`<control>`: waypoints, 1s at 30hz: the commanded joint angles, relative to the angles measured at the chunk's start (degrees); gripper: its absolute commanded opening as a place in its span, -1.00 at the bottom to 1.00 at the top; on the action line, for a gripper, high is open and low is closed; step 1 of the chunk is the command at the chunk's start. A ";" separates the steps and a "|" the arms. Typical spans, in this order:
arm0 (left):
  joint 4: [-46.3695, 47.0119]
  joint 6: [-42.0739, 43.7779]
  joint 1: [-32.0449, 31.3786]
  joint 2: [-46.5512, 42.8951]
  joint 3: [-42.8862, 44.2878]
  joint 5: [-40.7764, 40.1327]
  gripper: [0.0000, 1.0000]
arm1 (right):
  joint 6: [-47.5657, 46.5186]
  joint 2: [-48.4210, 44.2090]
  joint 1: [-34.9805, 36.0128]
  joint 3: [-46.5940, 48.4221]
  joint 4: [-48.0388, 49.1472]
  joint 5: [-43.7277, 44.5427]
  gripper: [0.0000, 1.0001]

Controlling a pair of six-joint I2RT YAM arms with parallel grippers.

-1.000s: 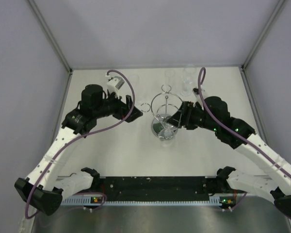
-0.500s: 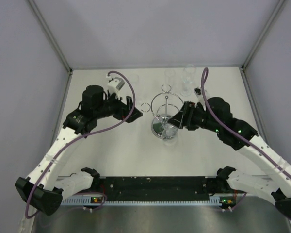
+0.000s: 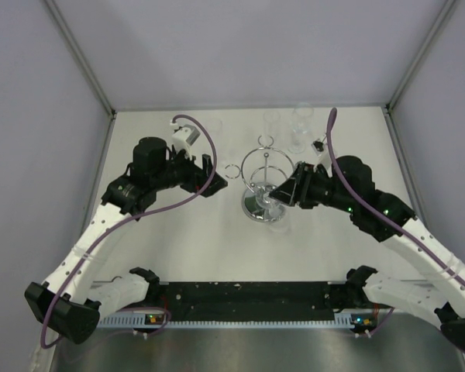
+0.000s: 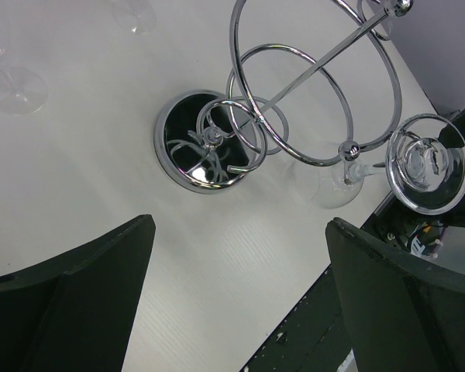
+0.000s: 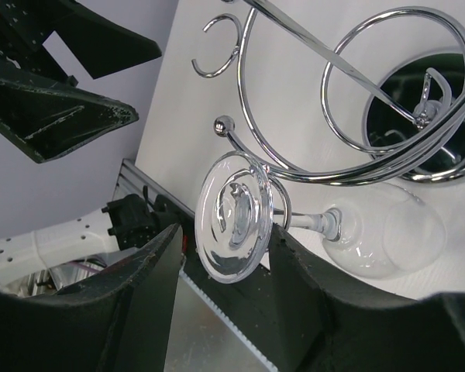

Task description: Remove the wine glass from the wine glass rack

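Right gripper (image 5: pixel 226 232): jaws drawn in on either side of the round foot of the wine glass (image 5: pixel 318 225), still closing and not yet clamped on the rim. The glass hangs upside down at the near side of the wine glass rack (image 4: pixel 209 159), foot toward the gripper. The stem crosses just under the large hoop (image 5: pixel 333 177), and the bowl sits low beside the mirrored base, just above the surface (image 3: pixel 186 248).

Left gripper (image 4: pixel 240 225): fingers spread wide, holding nothing, hovering on the rack's left side, well apart from the glass.

Handling, as judged:
- Thin glass: light, rigid, brittle, slick on the pads.
- A rim hold on the foot is weak, and the bowl's weight hangs below it.
- The stem near the foot would give a surer hold.
- The stem must slide out clear of the hoop wire; a knock there or against the base could chip it.
- The rack looks light and may drag along.

Other glasses (image 3: pixel 298 128) stand at the back.
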 commanded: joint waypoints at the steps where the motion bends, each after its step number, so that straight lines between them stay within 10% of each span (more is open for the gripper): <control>1: 3.04 1.14 -0.01 -1.03 -0.46 -0.82 0.96 | 2.04 -1.19 -0.47 0.70 5.38 -1.99 -0.06; 30: 3.30 1.05 -0.01 -1.12 -1.17 -0.56 0.96 | 7.93 -0.31 -0.56 -5.80 14.43 -2.08 -0.42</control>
